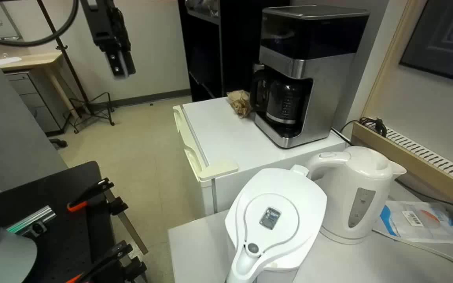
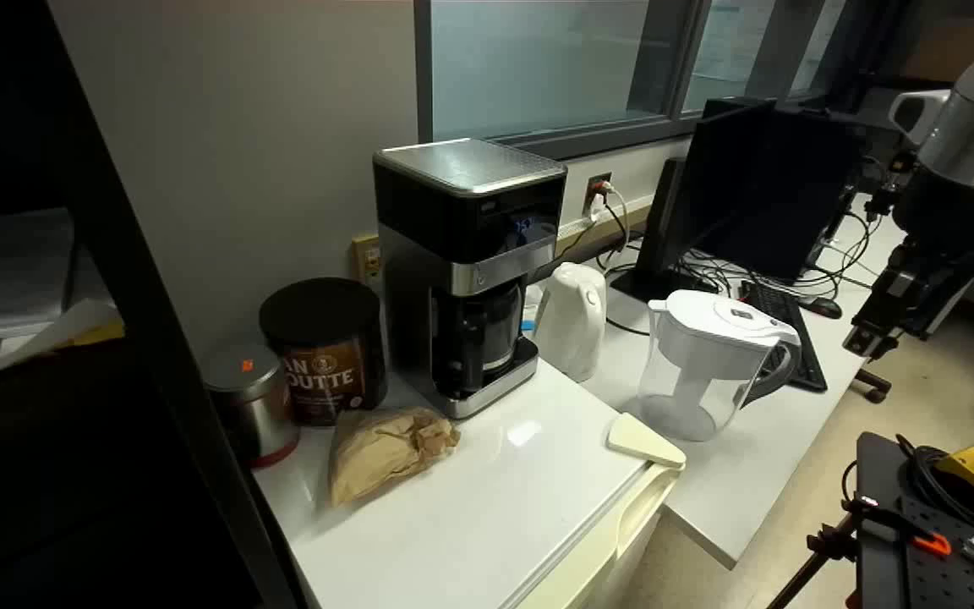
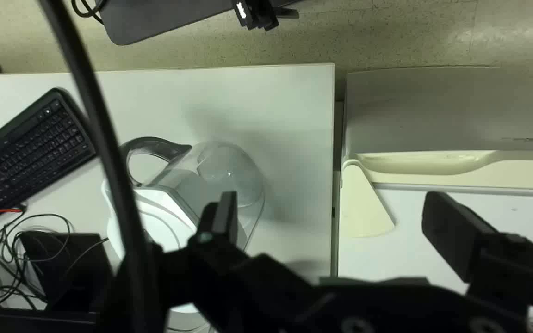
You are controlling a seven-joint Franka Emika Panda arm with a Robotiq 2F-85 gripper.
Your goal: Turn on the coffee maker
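Closest to the wrist camera, the pincer is released, its two fingers spread well apart over the seam between the tabletop and a low white cabinet with cream trim. On the tabletop the white-lidded water-filter pitcher stands upright, in the wrist view partly hidden behind a finger. Just beyond it in an exterior view, the white electric kettle stands upright, a plastic packet lying flat near its base.

Farther off, the coffee maker stands upright on top of the cabinet, black and silver, its dark glass carafe seated at the base; in both exterior views the pincer hangs well apart from it. Blue digits glow on its dark upper front in an exterior view, too small to read surely. Near the machine lies a crumpled brown paper bag, and a brown can with a black lid stands beside a metal tin; whether these two touch I cannot tell. Beyond the bag in an exterior view rises a dark shelf
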